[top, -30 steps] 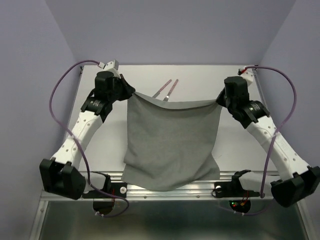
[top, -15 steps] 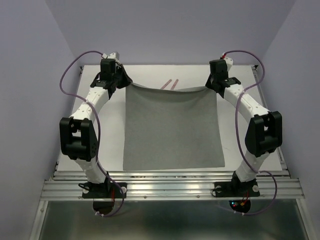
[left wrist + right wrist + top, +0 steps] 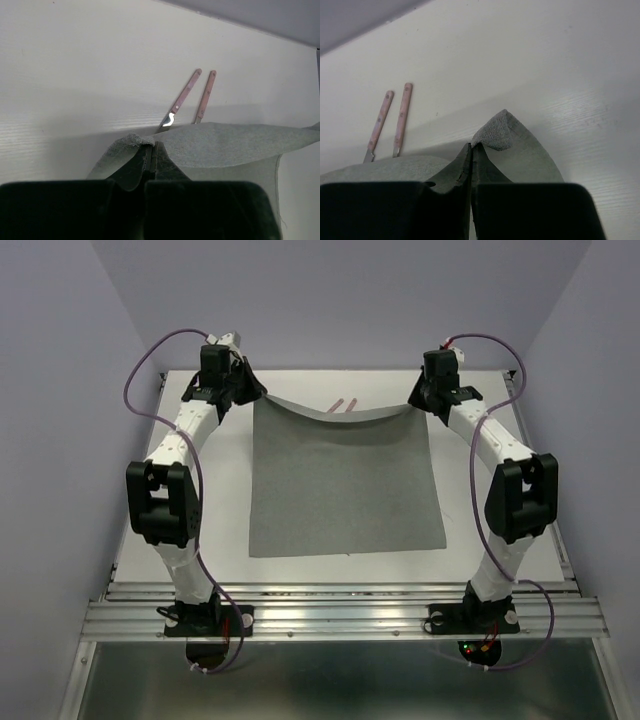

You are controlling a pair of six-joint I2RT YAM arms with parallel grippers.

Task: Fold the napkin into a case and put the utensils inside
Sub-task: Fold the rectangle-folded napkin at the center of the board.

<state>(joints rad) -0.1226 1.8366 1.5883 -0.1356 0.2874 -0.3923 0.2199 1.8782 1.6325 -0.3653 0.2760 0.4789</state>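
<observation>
Left end effector (image 3: pixel 154 149), right end effector (image 3: pixel 471 148) clenched on napkin (image 3: pixel 345 485); white table (image 3: pixel 225 502), lilac walls (image 3: pixel 350 300)

Utensils (image 3: pixel 186 91) metal ends mostly hidden, behind raised napkin (image 3: pixel 235 145) edge

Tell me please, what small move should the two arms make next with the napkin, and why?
Probably bring both corners back toward the front, to fold the napkin over. The left fingers and right fingers pinch the far corners of the napkin; its far edge hangs raised above the utensils, while the rest lies flat.
</observation>
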